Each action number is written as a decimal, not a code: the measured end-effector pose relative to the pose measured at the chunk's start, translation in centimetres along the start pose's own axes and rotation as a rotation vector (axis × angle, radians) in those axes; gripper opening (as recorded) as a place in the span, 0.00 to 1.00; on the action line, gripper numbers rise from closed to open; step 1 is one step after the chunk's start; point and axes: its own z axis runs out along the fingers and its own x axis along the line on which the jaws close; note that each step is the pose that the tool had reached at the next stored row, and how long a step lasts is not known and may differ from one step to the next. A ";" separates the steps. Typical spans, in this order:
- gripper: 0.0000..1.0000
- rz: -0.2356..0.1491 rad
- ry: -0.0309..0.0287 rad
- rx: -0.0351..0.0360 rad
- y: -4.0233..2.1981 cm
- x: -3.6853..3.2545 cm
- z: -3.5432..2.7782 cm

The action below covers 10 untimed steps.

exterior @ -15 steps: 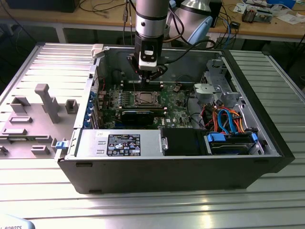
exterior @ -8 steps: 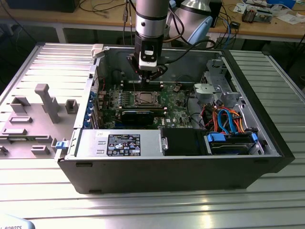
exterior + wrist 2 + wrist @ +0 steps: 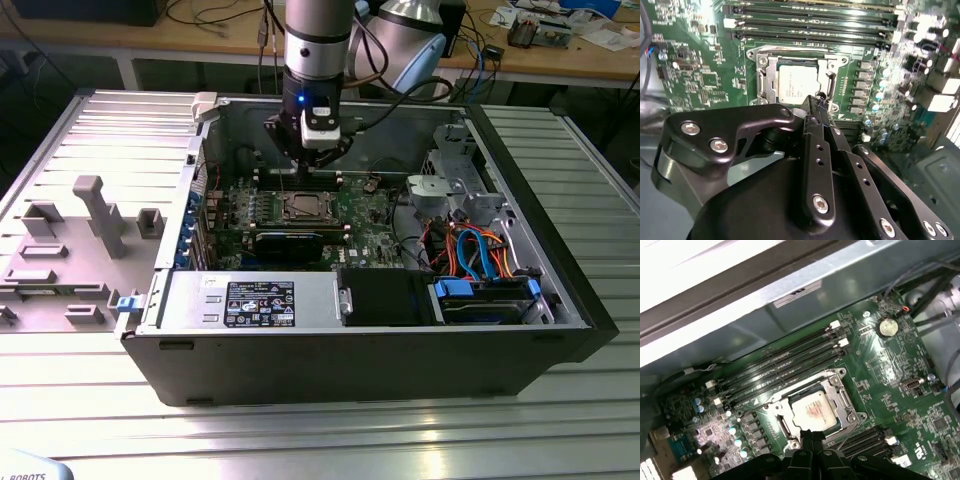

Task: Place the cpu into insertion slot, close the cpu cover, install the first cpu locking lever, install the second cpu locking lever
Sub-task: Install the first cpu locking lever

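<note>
The cpu [image 3: 794, 84] lies flat in the insertion slot [image 3: 760, 60] on the green motherboard, silvery top up. The cpu cover [image 3: 771, 80] rests down around it as a metal frame, and the chip shows through its window. In the first wrist view the cpu [image 3: 812, 411] sits inside the cover [image 3: 842, 401], and a thin lever rod [image 3: 849, 434] slants along one socket edge. My gripper [image 3: 813, 436] is shut with nothing between its fingers, its tips just over the socket's edge. In the exterior view the gripper [image 3: 305, 165] hangs above the socket [image 3: 303, 207].
Long memory slots [image 3: 785, 365] run beside the socket. A black heatsink bar [image 3: 288, 243], a labelled power supply [image 3: 250, 300] and a drive cage with blue and orange cables [image 3: 480, 260] fill the case. The case walls [image 3: 210, 150] stand all around. A grey fixture tray [image 3: 70, 240] lies outside.
</note>
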 end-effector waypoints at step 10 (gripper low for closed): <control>0.11 -0.118 -0.0160 -0.0060 -0.01 0.03 0.02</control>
